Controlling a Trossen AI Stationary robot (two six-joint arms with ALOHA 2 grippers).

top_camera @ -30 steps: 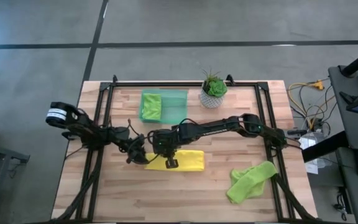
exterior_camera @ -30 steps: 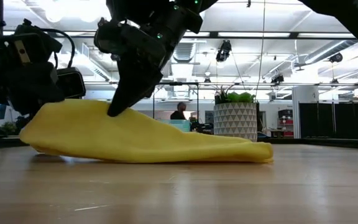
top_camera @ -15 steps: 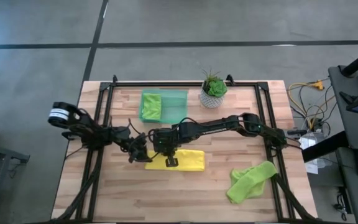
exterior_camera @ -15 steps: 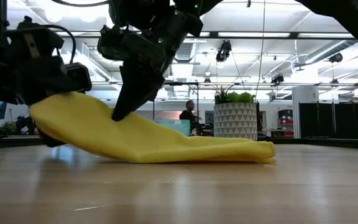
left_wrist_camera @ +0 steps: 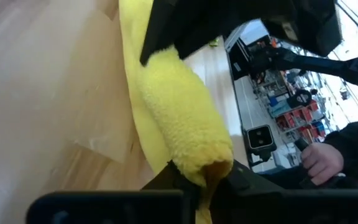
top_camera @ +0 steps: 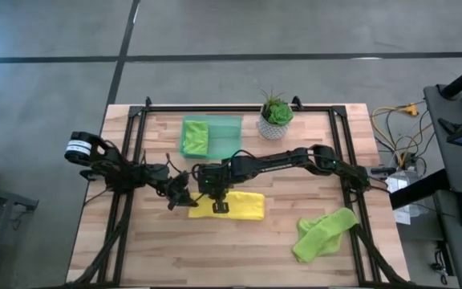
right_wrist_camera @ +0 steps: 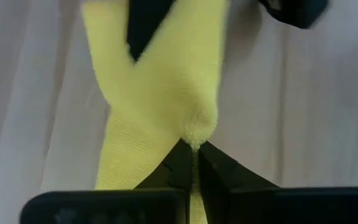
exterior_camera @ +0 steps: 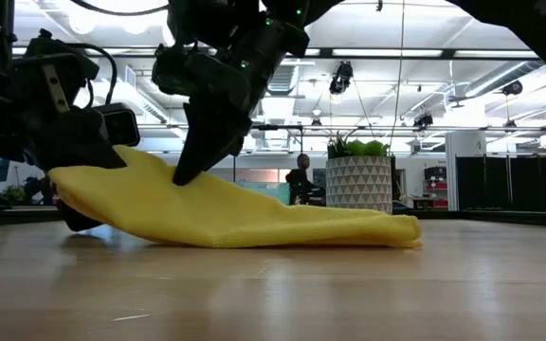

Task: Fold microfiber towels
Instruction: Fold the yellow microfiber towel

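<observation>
A yellow microfiber towel [top_camera: 239,205] lies as a long band in the middle of the table. Its right end [exterior_camera: 387,230] rests on the wood and its left end is raised. My left gripper [top_camera: 184,200] is shut on that left end. My right gripper [top_camera: 219,207] is shut on the towel a little to the right of it. One lime green towel [top_camera: 323,233] lies crumpled near the right front. Another [top_camera: 195,136] lies in a green tray [top_camera: 229,136]. My left gripper pinches the yellow towel's rolled left end [left_wrist_camera: 204,163] between its two fingers, coming nearly level from the table's left. That end is held clear of the table [exterior_camera: 64,182]. My right gripper pinches a small pucker on the towel's upper side [right_wrist_camera: 194,138] with its fingertips [exterior_camera: 182,176]. It slants down from above and from the right. The towel slopes from there down to its right end on the table.
A potted plant [top_camera: 276,117] stands at the back, right of the tray. Black frame rails [top_camera: 135,152] run along the table's left, right and far sides. Bare wood lies in front of the yellow towel.
The yellow towel's left end is now pinched in my left gripper, while its right end has stayed where it was. My left gripper has edged toward the towel.
</observation>
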